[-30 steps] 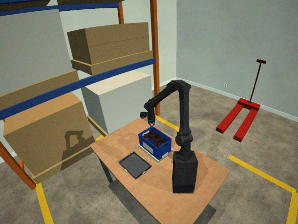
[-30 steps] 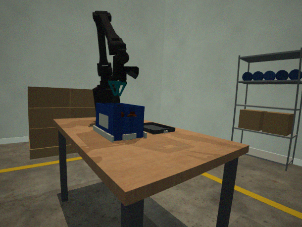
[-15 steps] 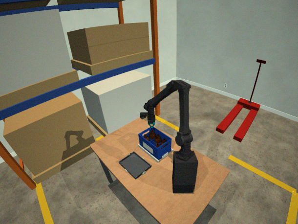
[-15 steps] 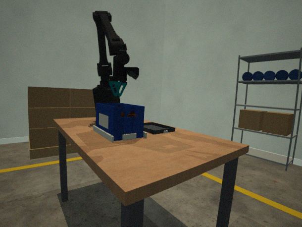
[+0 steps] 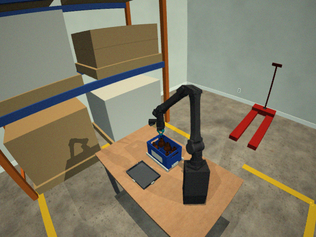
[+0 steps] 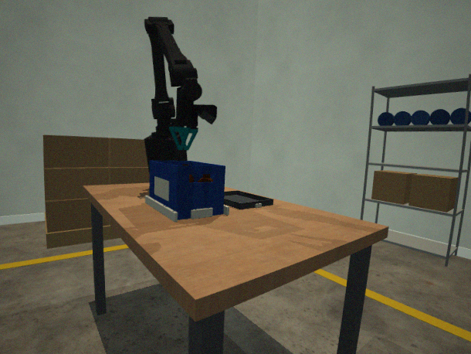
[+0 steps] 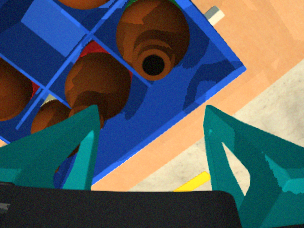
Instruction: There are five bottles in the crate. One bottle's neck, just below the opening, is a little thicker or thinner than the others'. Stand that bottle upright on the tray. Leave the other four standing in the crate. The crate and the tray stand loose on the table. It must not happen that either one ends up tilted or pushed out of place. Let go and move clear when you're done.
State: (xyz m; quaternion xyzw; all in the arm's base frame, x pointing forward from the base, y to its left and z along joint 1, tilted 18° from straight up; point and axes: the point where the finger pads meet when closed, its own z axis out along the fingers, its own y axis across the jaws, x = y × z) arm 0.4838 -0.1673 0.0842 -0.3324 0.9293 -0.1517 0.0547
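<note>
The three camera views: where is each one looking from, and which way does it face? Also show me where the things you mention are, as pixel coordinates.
Top: high above the table (image 5: 207,215) (image 6: 270,247), looking down across it; the whole black arm (image 5: 195,116) (image 6: 158,66) shows.

Exterior: beyond a table corner, a little above the tabletop, looking across it towards the arm, with the blue crate (image 5: 174,158) (image 6: 201,197) (image 7: 150,132) in front.

Wrist: on the arm near the claw (image 5: 160,133) (image 6: 184,148) (image 7: 152,107), looking down past its two teal fingers into the crate.

Top and exterior share the tray (image 5: 142,174) (image 6: 243,199); all three show the crate and open claw.
</note>
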